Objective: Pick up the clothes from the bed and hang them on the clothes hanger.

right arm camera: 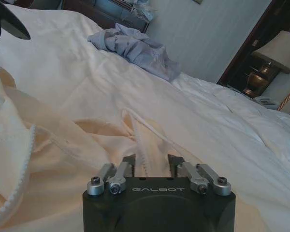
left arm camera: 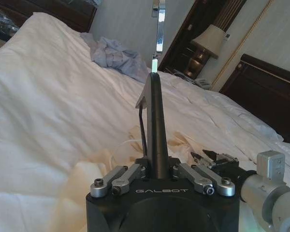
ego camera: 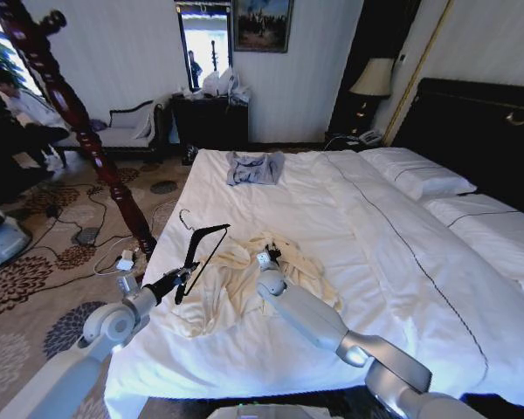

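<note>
- The bed point(ego camera: 402, 262) is filling most of the head view, carrying white sheets, with white pillows point(ego camera: 428, 179) lying against the tall black headboard point(ego camera: 480, 131).
- The patterned carpet point(ego camera: 35, 279) is lying on the robot's left of the bed, with cables trailing across it.
- A reddish-brown wooden pole point(ego camera: 79, 131) is standing at a slant over the carpet, near the bed's left edge.
- The clothes point(ego camera: 218, 288) are lying crumpled on the sheet near the bed's near-left corner, cream fabric spreading out between the two arms.
- A grey-blue garment point(ego camera: 253, 168) is sitting bunched at the far end of the bed, well apart from the clothes.
- The left arm is reaching in from the carpet side; the left gripper point(ego camera: 176, 281) is pinching the lower end of the clothes hanger point(ego camera: 201, 253), fingers pressed together on the black bar in the left wrist view.
- The clothes hanger is being held above the left edge of the clothes, its silver hook point(ego camera: 185, 218) pointing toward the far end of the bed.
- The right arm is stretching over the bed; the right gripper point(ego camera: 269, 256) is sitting low on the clothes, fingers point(right arm camera: 128, 164) spread apart with a ridge of cream fabric point(right arm camera: 140, 154) lying between them.
- A table lamp point(ego camera: 371, 80) is standing beside the headboard.
</note>
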You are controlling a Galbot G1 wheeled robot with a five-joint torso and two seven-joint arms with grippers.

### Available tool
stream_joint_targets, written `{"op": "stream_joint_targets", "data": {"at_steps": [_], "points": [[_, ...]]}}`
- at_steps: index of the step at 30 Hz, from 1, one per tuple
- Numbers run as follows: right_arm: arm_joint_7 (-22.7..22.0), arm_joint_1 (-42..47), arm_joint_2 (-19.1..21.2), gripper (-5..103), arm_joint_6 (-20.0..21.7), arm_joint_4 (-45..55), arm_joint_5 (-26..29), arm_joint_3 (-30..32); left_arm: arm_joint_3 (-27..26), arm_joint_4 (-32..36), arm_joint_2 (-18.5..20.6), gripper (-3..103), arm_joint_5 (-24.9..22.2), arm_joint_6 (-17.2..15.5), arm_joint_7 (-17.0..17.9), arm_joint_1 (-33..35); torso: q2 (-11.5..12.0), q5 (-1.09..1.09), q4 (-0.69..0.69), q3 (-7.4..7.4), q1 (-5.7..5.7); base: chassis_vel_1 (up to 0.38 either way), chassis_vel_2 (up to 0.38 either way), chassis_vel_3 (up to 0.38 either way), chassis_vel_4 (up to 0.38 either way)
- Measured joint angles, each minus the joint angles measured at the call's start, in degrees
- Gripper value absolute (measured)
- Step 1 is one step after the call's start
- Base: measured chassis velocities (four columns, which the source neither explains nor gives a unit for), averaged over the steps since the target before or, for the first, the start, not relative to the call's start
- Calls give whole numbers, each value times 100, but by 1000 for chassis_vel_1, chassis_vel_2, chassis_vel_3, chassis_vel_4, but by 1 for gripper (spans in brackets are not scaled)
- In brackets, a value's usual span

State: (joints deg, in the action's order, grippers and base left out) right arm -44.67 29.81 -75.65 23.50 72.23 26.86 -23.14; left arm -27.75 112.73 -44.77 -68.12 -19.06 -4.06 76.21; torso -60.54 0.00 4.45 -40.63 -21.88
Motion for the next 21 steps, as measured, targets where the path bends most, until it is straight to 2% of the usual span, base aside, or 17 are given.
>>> {"op": "stream_joint_targets", "data": {"at_steps": [1,4,7,9,12,14,18,21], "points": [[-1,-9,-2,41,0,-15,-2,0,-3,1,0,18,2,1,0,4,0,0,-1,0,0,0,0,0,0],[-17,-32,2,58,11,-34,-14,14,-7,2,0,18,11,8,0,10,0,0,0,0,0,0,0,0,0],[-30,-37,28,63,36,-7,-23,19,-6,2,-2,18,21,12,0,9,0,0,0,0,0,0,0,0,0],[-46,-37,49,73,58,2,-38,24,7,2,-8,18,39,17,0,7,0,0,0,0,0,0,0,0,0],[-87,-35,88,75,84,21,-47,44,18,2,-14,18,49,19,0,7,0,0,0,0,0,0,0,0,0],[-103,-24,135,66,94,67,-54,61,29,-2,-16,18,57,21,0,4,0,0,0,0,0,0,0,0,0],[-106,-8,187,64,96,120,-66,83,56,-5,-17,18,71,25,0,-7,0,0,0,0,0,0,0,0,0],[-101,9,199,57,47,144,-67,120,101,-9,-31,18,88,30,0,-27,0,0,0,0,0,0,0,0,0]]}}
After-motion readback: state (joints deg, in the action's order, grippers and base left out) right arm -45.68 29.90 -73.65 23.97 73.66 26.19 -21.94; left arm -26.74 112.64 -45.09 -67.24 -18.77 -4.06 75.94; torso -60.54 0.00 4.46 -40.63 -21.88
